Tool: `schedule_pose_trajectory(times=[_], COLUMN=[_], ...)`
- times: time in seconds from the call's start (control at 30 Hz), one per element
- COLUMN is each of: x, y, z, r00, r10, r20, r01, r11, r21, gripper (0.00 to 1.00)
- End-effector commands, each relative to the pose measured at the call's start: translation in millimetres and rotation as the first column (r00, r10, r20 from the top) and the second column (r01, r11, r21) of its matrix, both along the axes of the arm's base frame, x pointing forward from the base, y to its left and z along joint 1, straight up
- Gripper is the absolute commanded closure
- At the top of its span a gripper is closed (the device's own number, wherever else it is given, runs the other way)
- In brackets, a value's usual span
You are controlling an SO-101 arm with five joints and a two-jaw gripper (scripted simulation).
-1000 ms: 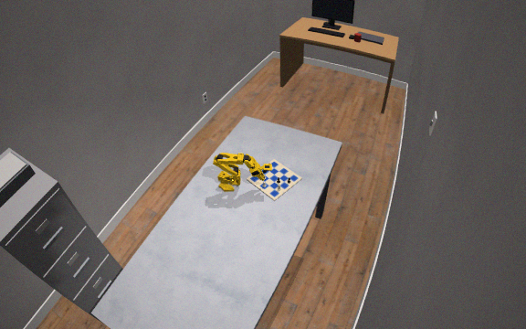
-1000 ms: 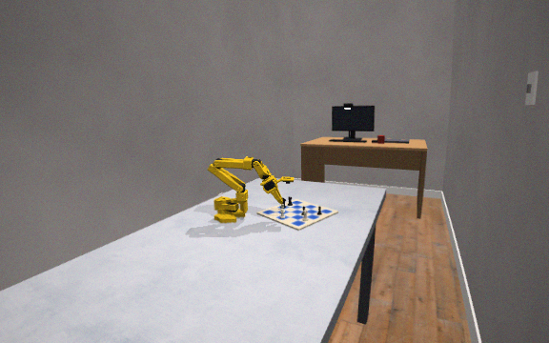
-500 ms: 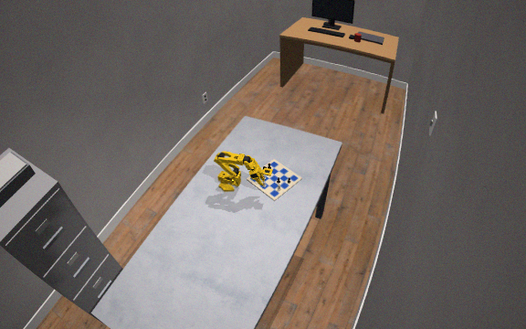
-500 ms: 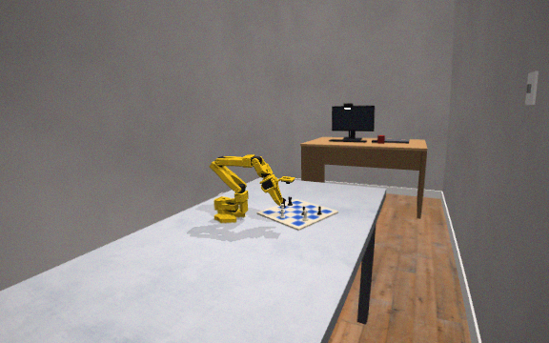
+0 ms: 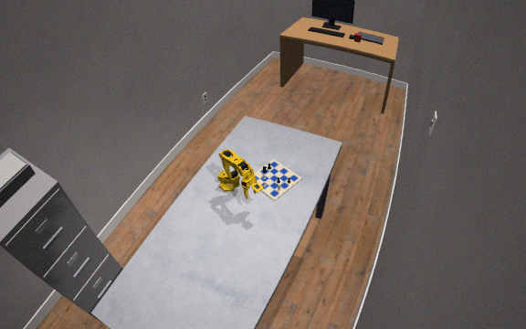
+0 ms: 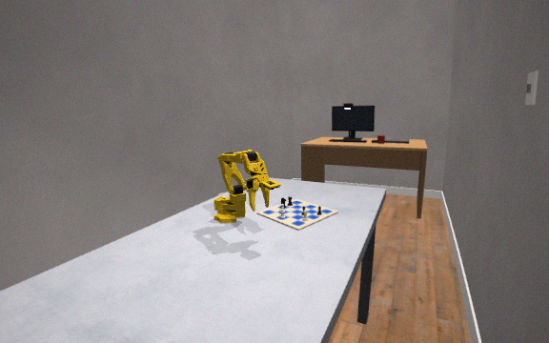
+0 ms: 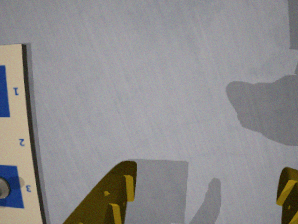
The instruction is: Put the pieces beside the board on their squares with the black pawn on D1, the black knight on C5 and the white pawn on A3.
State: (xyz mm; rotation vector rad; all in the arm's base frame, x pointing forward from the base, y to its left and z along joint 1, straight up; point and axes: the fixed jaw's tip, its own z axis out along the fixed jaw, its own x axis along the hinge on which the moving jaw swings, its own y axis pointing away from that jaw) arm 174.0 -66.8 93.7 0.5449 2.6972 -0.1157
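My gripper is open and empty, raised beside the board's numbered edge, over the table. The white pawn stands on the blue A3 square next to the number 3; its top shows in the wrist view. A black piece, taken as the knight, stands upright on C5. The small black pawn stands upright on D1. The board lies flat. The top and exterior views are too small to show exact fit in the squares.
Other pieces stand on the board: a black one beside the knight, another black one near the middle, a white one near corner A1, and a white one behind the A3 pawn.
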Motion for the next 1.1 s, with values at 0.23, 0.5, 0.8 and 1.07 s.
schedule_pose_trajectory(times=[0.23,0.5,0.8,1.07], x=[-26.8,-42.0,-42.8,-42.8], y=[-65,-84,-85,-85], z=[8.1,10.1,10.2,10.2], r00=[0.941,0.894,0.892,0.892], r10=[-0.329,-0.435,-0.440,-0.440], r20=[-0.082,-0.104,-0.105,-0.105], r01=[0.332,0.441,0.446,0.446], r11=[0.943,0.897,0.894,0.894], r21=[0.028,0.037,0.038,0.038], gripper=[0.63,0.60,0.60,0.60])
